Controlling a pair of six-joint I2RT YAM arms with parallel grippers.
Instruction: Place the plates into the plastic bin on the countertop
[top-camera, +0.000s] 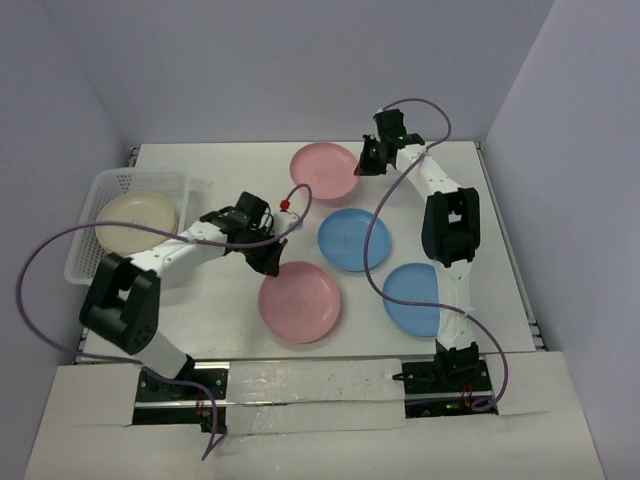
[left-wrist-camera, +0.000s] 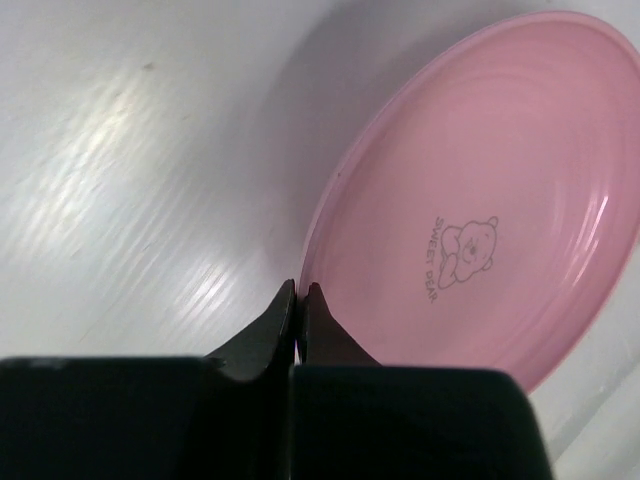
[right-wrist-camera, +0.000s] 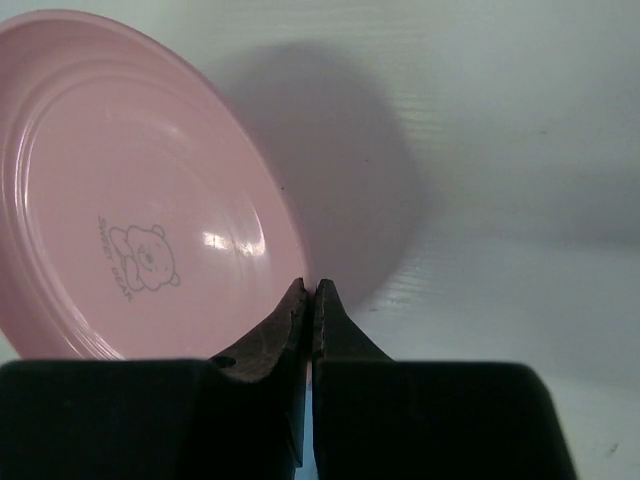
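Grasping step: left hand (left-wrist-camera: 300, 288) clamps the rim of the near pink plate (top-camera: 300, 302); right hand (right-wrist-camera: 310, 285) clamps the far pink plate (top-camera: 323, 170). Both are held up off the surface (top-camera: 480, 200), outside the bin (top-camera: 80, 265). Next move should be to carry each to the bin.

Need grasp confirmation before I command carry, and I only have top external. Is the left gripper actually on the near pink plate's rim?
Observer: Yes. The left wrist view shows the left gripper shut, with the rim of the near pink plate pinched between its fingertips.
Operator: Right side?
Observer: Same in the right wrist view. The right gripper is shut on the edge of the far pink plate.
Operator: Plates face up?
Observer: Yes, both. The inside of the near one carries a bear print reading SWEET BEAR, and the far one has the same print.
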